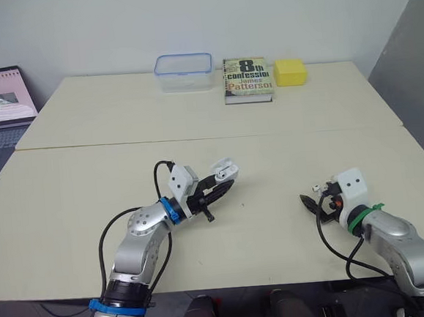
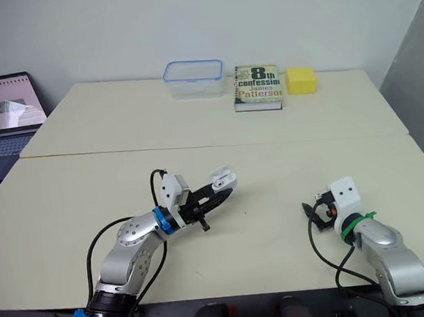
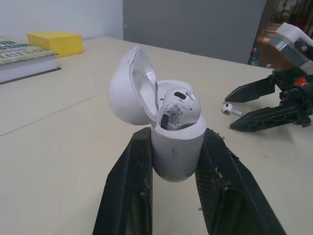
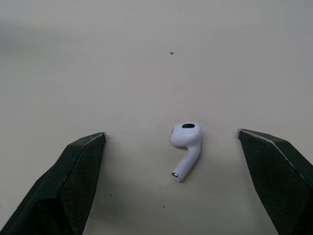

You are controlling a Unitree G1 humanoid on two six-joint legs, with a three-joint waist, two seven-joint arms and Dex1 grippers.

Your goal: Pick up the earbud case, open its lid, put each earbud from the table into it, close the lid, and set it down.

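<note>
Right gripper (image 4: 171, 133) spread, earbud (image 4: 187, 139) lying between, untouched

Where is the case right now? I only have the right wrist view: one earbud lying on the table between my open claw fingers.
Observer: The left claw grips the case by its body, off to the robot's left of your loose earbud.
Operator: Is it open?
Observer: Yes, the lid is swung back.
Operator: Anything inside?
Observer: A seated earbud is in it.
</note>
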